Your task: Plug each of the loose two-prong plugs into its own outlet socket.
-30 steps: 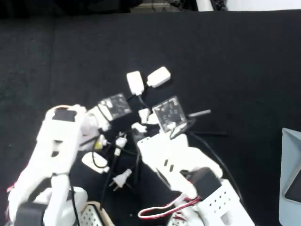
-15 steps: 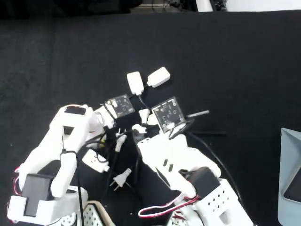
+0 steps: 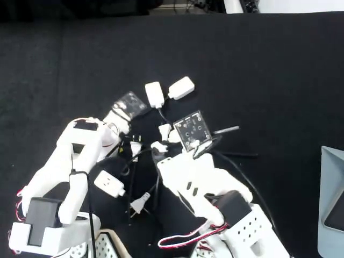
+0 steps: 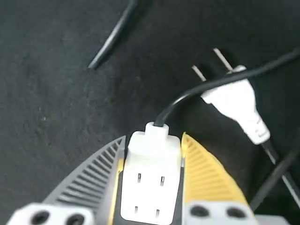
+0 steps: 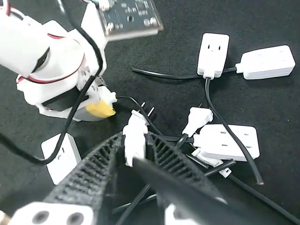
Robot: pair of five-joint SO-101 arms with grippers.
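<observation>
The left end effector [image 4: 153,138] is clamping a white rectangular outlet socket [image 4: 150,183], with a loose white two-prong plug [image 4: 234,105] lying just beside it. The right end effector [image 5: 135,138] is pinching a second white plug [image 5: 133,129] to its right, mid-surface.

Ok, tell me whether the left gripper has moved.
Yes. The left gripper shifted right and away from its base, nearer the unmoved far white outlet socket.

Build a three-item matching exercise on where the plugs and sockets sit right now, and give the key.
Things:
1. socket block on a black cord, nearest the left wrist camera
2. plug beside it, prongs bare
3. plug nearest the right wrist camera

Places:
A. between the right gripper's black fingers
B. lying on the black cloth
C. between the left gripper's yellow and grey fingers

Pairs: 1-C, 2-B, 3-A
</observation>
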